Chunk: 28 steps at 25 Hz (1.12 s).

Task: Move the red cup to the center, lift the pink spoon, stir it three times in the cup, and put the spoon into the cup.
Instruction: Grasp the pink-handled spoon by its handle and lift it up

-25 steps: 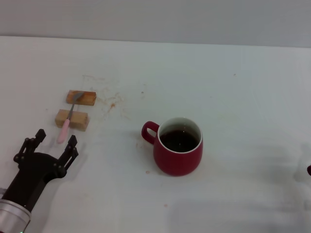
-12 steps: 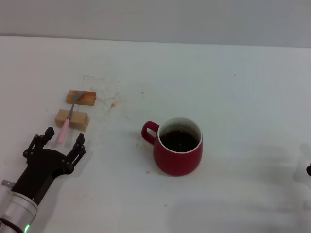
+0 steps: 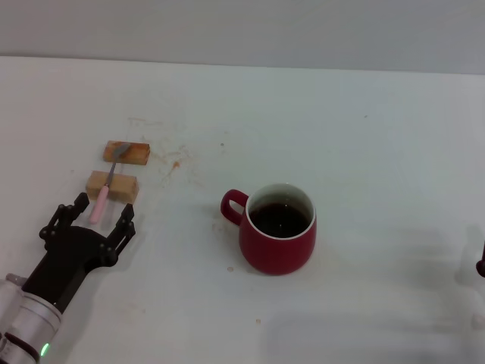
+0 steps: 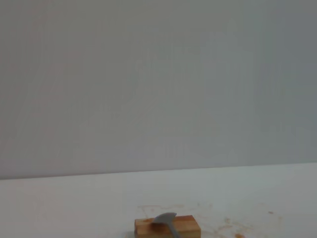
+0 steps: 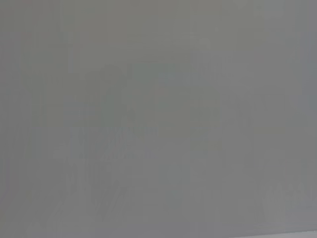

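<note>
The left pincer (image 3: 92,214) hovers low over the worktop (image 3: 364,152) with its fingers apart, on either side of the pink spoon's (image 3: 104,194) handle end. The spoon lies across 2 wooden blocks (image 3: 114,186), its grey bowl on the farther one. To the right stands the red cup (image 3: 277,227), handle toward the blocks, dark liquid inside. The right pincer (image 3: 481,267) barely shows at the edge; its fingers cannot be told.

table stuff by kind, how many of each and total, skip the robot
red cup: 1
pink spoon: 1
wooden blocks: 2
total: 4
</note>
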Available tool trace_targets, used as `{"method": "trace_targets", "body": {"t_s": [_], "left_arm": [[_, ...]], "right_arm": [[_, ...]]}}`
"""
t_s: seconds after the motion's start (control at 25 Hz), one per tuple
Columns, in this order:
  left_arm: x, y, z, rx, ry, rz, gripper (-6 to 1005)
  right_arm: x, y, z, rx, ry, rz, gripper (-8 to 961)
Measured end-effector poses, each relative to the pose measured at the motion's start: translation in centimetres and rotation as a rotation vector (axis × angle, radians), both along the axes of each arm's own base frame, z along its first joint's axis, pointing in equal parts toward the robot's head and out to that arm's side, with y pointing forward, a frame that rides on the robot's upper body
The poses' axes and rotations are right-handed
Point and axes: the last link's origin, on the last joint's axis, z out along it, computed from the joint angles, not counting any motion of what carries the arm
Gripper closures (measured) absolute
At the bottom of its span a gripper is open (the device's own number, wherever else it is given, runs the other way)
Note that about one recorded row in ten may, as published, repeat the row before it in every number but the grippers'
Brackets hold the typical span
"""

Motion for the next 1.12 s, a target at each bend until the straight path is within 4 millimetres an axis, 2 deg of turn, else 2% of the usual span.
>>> {"method": "trace_targets", "body": {"t_s": [0.16, 0.32, 0.52, 1.12], "left_arm": [[-0.02, 0.10, -0.17, -0.010, 0.009, 0.004, 212], [-0.02, 0.15, -0.24, -0.014, 0.011, 0.006, 329], [-0.04, 0.22, -0.21, -0.012, 0.010, 0.009, 324], [0.06, 0.51, -0.27, -0.015, 0.011, 0.008, 455]], "right_arm": [[-0.05, 0.07, -0.01, -0.002, 0.000, 0.004, 954], [-0.04, 0.00, -0.03, -0.003, 0.000, 0.003, 954], [0.00, -0.04, -0.01, -0.003, 0.000, 0.002, 954], [0.01, -0.10, 0.00, -0.003, 0.000, 0.002, 954]]}}
